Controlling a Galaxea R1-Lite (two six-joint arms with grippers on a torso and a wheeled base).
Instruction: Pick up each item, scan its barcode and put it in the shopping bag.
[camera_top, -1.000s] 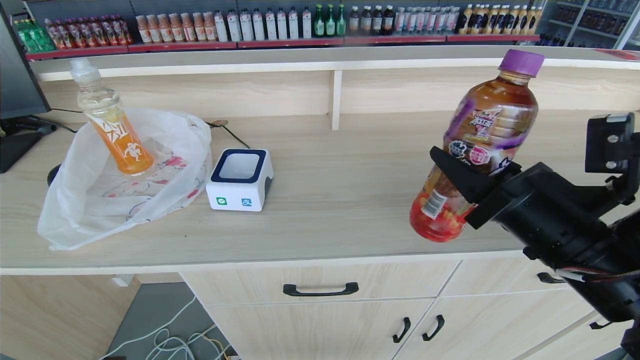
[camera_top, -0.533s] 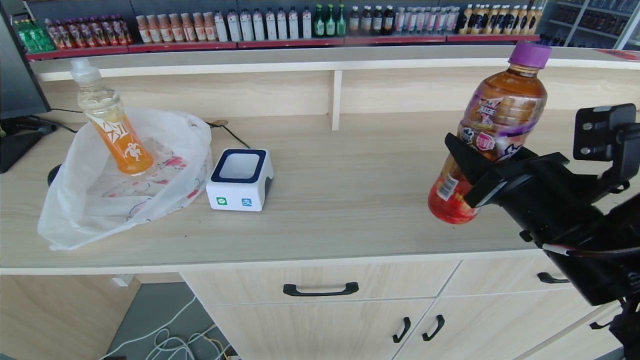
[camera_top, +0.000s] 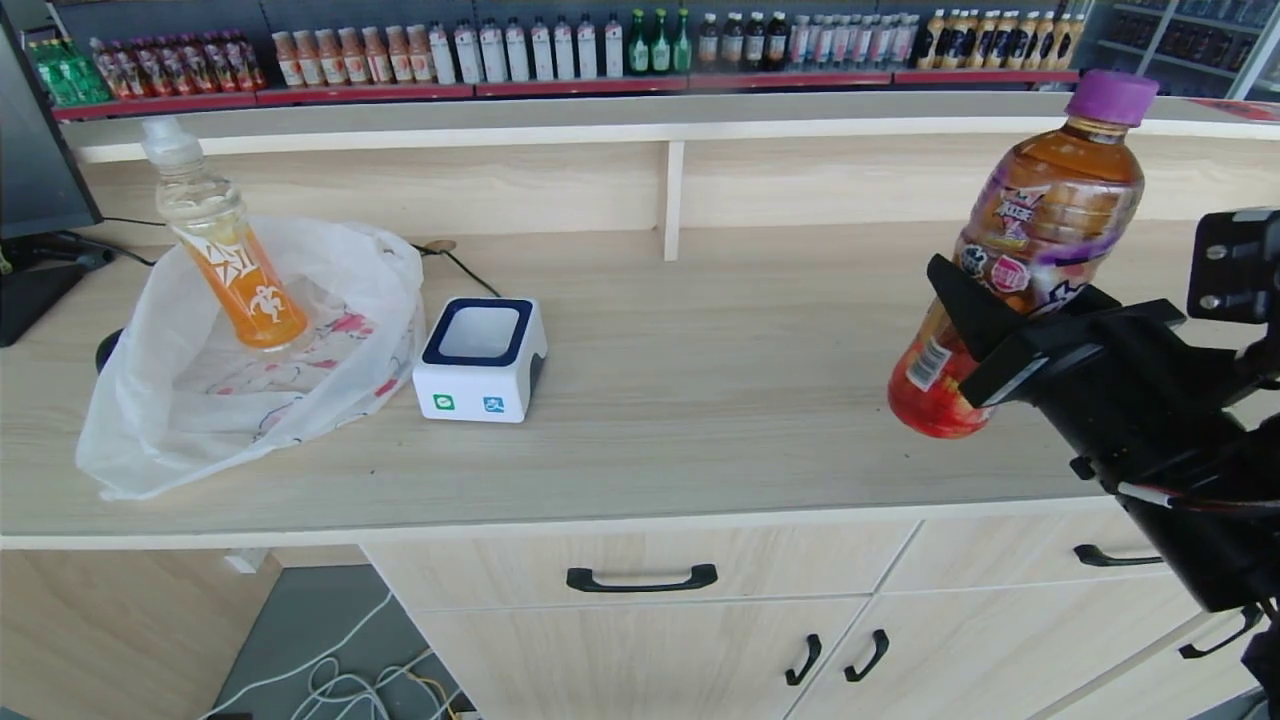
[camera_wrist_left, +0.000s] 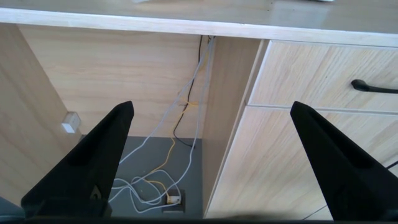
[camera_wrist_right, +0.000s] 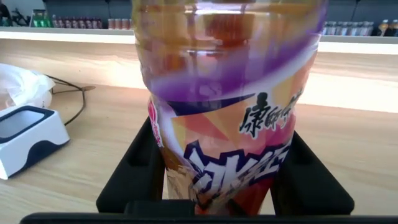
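Purple-capped tea bottle (camera_top: 1020, 250) is off the worktop (camera_top: 720, 380) in the head view, held above its right front corner and tilted so the cap leans toward the right end. The right gripper (camera_top: 1010, 290) pinches it around the lower half of the label, one black finger lying across the near side. Toward the left end, the white shopping bag (camera_top: 180, 410) lies open and slumped, with an orange drink bottle (camera_top: 225, 250) standing in it and leaning toward the rear left corner. The white barcode scanner (camera_top: 480, 360) with its dark-rimmed window sits just beside the bag, on the side nearer the middle of the worktop, well apart from the held bottle. A shelf of drinks (camera_top: 600, 45) runs behind the counter. In the left wrist view, the left gripper (camera_wrist_left: 208, 162) hangs higher than the worktop, out beyond its front edge, with its two black fingers (camera_wrist_left: 81, 168) spread wide and nothing between them, facing the cabinet fronts, a drawer handle (camera_wrist_left: 373, 87) and loose cables (camera_wrist_left: 149, 186) on the floor. In the right wrist view, the tea bottle (camera_wrist_right: 230, 106) stands close up, clamped on both sides by the right gripper (camera_wrist_right: 227, 186), with the scanner (camera_wrist_right: 28, 140) and the bag (camera_wrist_right: 22, 84) farther along the worktop.
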